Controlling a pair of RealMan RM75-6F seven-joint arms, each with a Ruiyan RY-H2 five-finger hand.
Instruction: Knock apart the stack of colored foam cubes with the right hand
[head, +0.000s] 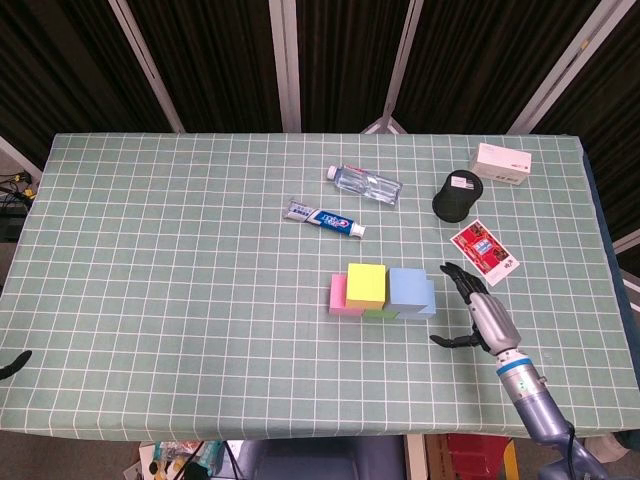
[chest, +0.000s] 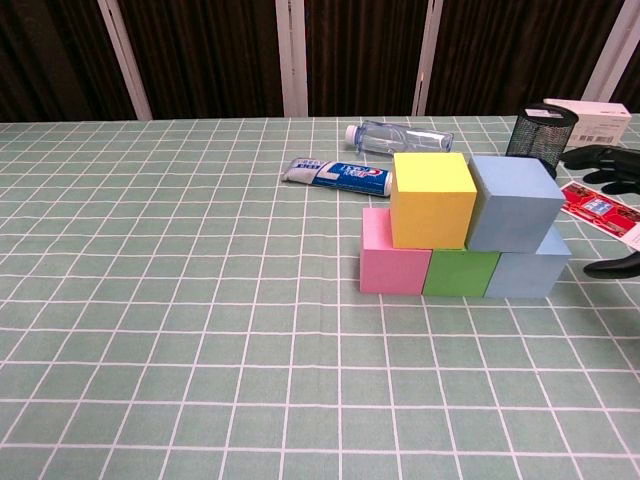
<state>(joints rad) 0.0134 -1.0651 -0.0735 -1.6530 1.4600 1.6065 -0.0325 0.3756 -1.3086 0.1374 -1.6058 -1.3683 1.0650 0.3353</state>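
The stack of foam cubes stands mid-table: a yellow cube (head: 366, 283) (chest: 432, 198) and a blue cube (head: 409, 286) (chest: 513, 203) on top of a pink cube (head: 338, 295) (chest: 394, 264), a green cube (chest: 461, 271) and a light blue cube (chest: 529, 268). My right hand (head: 482, 316) (chest: 612, 210) hovers just right of the stack, fingers spread, holding nothing and a short gap from the blue cubes. A dark tip of the left hand (head: 14, 361) shows at the table's left edge.
Behind the stack lie a toothpaste tube (head: 326, 217) (chest: 336, 174) and a water bottle (head: 365, 183) (chest: 399, 135). At the right stand a black mesh cup (head: 457, 194) (chest: 542, 130), a white box (head: 502, 163) (chest: 590, 122) and a red packet (head: 484, 250) (chest: 598, 208).
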